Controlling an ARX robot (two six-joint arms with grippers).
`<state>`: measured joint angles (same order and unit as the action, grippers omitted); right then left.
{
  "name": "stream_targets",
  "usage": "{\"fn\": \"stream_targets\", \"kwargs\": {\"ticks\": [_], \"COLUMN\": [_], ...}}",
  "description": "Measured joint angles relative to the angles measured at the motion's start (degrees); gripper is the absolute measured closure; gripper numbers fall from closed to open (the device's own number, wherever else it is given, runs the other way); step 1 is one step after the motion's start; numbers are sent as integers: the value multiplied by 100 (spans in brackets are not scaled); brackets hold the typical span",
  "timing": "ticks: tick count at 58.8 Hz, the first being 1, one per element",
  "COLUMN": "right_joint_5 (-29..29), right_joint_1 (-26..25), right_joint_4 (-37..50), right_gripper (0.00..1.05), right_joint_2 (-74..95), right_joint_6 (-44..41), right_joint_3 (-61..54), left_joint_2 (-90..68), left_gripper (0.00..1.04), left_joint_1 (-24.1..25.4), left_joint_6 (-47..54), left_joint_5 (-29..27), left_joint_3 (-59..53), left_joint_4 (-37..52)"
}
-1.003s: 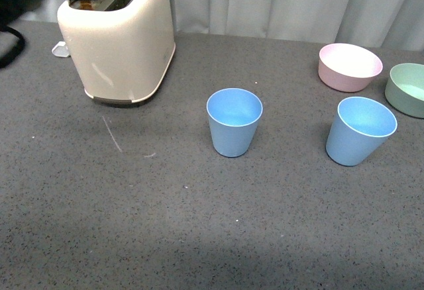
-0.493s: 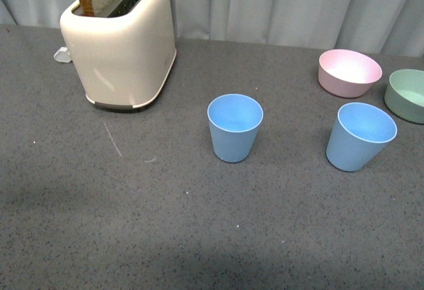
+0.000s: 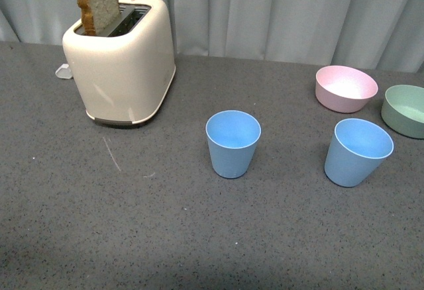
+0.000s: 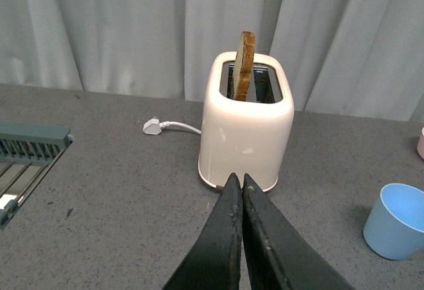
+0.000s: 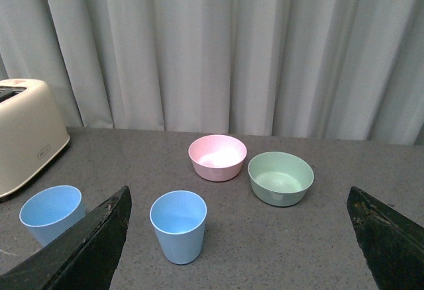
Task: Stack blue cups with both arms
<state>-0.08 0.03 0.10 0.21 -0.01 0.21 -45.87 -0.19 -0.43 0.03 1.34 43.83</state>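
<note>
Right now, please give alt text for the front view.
A blue cup stands on a grey table, a second cup right of it. Behind are a pink bowl, a green bowl and, far left, a toaster holding bread.

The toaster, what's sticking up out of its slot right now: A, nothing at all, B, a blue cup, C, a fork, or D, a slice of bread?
D: a browned slice of bread stands upright in one slot of the cream toaster, seen in both the front and the left wrist views.
</note>
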Motion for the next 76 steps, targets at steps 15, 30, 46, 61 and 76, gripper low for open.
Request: {"fn": "stream_targets", "kwargs": {"ticks": [15, 30, 46, 61, 76], "right_joint_5": [0, 0, 0, 0, 0], "right_joint_1": [0, 0, 0, 0, 0], "right_joint_4": [0, 0, 0, 0, 0], "right_gripper": [10, 10, 10, 10, 10], "right_joint_2": [0, 0, 0, 0, 0], "right_joint_6": [0, 0, 0, 0, 0], "right_joint_3": [0, 0, 0, 0, 0], "left_joint_2": [1102, 2079, 2865, 3392, 4288], "left_gripper": [101, 101, 101, 101, 101], "left_joint_1": [2, 2, 4, 2, 4], "left_joint_6": [0, -2, -2, 0, 0], "left_joint_5": [-4, -4, -4, -4, -2], "left_joint_3": [-22, -26, -26, -26, -24], "left_joint_4": [-964, -1882, -2640, -3167, -4264]}}
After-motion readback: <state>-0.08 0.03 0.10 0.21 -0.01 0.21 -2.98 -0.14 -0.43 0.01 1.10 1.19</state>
